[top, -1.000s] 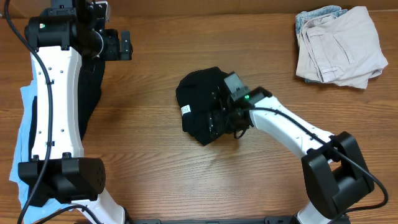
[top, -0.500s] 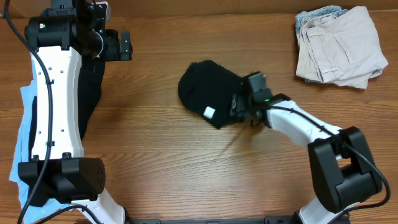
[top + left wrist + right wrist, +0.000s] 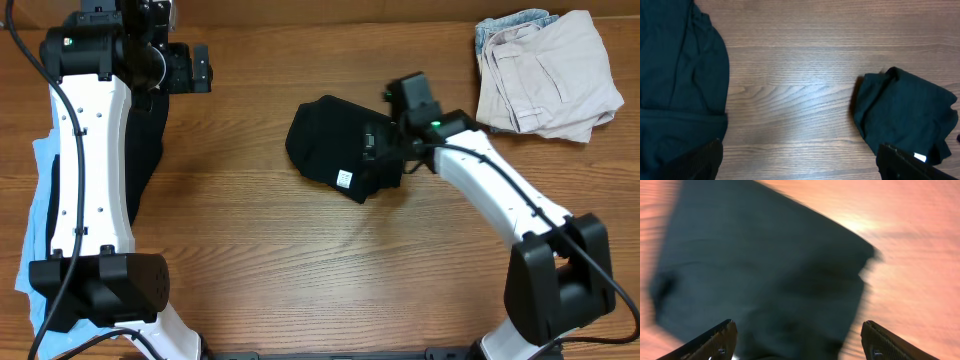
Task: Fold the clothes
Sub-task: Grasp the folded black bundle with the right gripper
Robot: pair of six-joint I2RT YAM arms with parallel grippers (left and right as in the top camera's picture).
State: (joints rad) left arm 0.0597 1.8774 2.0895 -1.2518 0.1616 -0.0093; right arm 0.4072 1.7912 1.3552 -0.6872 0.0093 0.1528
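Worktop (image 3: pixel 240 260) centre: black garment (image 3: pixel 325 140) flipped and pushed back.
In one second my right claw (image 3: pixel 800 341) carried the folded garment up-table, label (image 3: pixel 344 179) now on its near edge, and stands spread over it; left claw (image 3: pixel 801 167) hangs spread far left. Fold looks nearly finished.

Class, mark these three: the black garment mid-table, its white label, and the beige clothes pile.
black garment (image 3: pixel 325 140), overhead view, middle of the bundle
white label (image 3: pixel 344 179), overhead view, centre of the tag
beige pile (image 3: pixel 555 75), overhead view, top fold
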